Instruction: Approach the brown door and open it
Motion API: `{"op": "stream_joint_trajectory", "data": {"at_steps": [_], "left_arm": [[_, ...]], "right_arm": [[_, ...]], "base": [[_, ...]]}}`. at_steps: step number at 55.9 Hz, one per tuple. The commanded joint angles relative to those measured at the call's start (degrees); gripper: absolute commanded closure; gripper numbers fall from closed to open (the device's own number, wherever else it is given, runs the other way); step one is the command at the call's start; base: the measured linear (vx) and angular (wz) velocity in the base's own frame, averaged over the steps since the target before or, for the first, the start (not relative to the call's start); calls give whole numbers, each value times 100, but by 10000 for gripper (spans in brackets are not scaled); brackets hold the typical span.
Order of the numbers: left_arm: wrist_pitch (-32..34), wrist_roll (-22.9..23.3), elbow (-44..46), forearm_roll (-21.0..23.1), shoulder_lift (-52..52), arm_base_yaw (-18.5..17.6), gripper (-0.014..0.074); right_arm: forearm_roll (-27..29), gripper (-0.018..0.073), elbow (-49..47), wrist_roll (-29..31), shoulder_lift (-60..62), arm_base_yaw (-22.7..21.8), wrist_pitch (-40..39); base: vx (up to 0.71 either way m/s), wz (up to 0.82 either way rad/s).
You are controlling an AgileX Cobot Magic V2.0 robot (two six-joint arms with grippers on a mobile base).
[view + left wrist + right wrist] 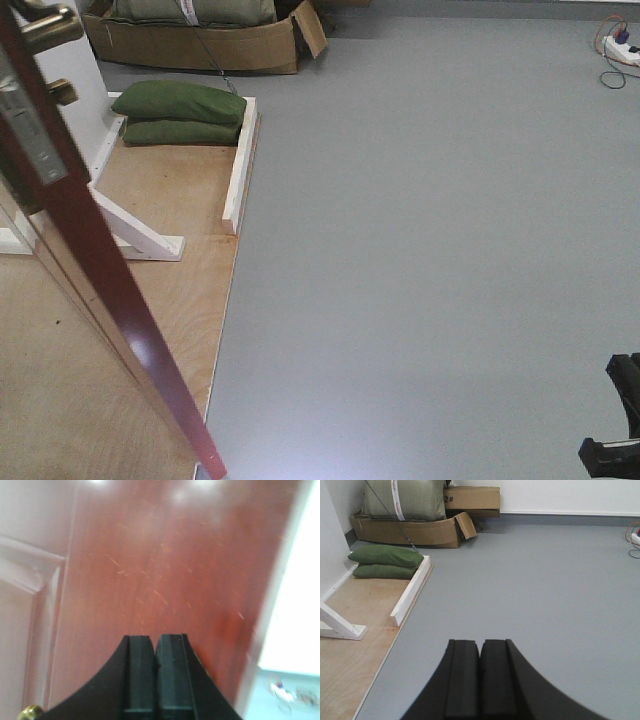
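Left gripper (156, 647): pads pressed together, nothing between them. It points straight at the glossy face of the brown door (165, 565) from very close; contact not clear. Only the left wrist view shows that face: fine scratches, panel moulding (45, 575) at left, a bit of brass (30, 713) in the bottom-left corner.

Right gripper (480, 650): likewise closed and empty, hanging over grey floor (545, 590). The door shows only in the other two views.

Front view gives the door edge-on: a thin reddish strip from upper left down to the bottom edge, standing open over the plywood base (170, 290). Silver latch plate (30, 130) is on the edge and brass lever handle (45, 25) at top left. No gripper fingers show there, just a black arm part (615, 420) at lower right.

Green sandbags (180, 110) are stacked two high at the far end of the plywood, beside a white rail (238, 165). White brace (140, 235) is just beside the door. Right wrist view adds a cardboard box (415, 530) behind the sandbags and a second box (472, 497) marked "2#". Power strip (620, 45) with cables lies far right on the floor.
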State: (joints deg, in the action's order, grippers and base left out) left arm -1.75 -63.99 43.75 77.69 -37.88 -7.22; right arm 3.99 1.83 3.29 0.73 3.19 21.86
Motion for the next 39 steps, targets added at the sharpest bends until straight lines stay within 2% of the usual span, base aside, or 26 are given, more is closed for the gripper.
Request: {"op": "stream_joint_trajectory", "data": {"at_steps": [1, 6, 12, 27, 33, 39], "left_arm": [[-115, -137, 143, -202, -6, -244, 600], [-134, -143, -21, -357, 26, -426, 600], [-109, -143, -514, -357, 188, -450, 600], [575, -131, -2125, -217, 1224, -450, 600], [689, -140, -2338, -216, 1530, -450, 600], [673, -282, -2157, -584, 1590, -450, 600]], "right_arm": [[-39, 559, 19, 49, 32, -9, -445], [-39, 559, 19, 49, 32, -9, -445], [-39, 559, 19, 49, 32, -9, -445], [-39, 559, 19, 49, 32, -9, -461], [-39, 559, 19, 49, 32, -9, -461], [-39, 559, 19, 49, 32, -9, -461]], "base": [[0, 0], [0, 0], [0, 0], [0, 0], [0, 0], [0, 0]]}}
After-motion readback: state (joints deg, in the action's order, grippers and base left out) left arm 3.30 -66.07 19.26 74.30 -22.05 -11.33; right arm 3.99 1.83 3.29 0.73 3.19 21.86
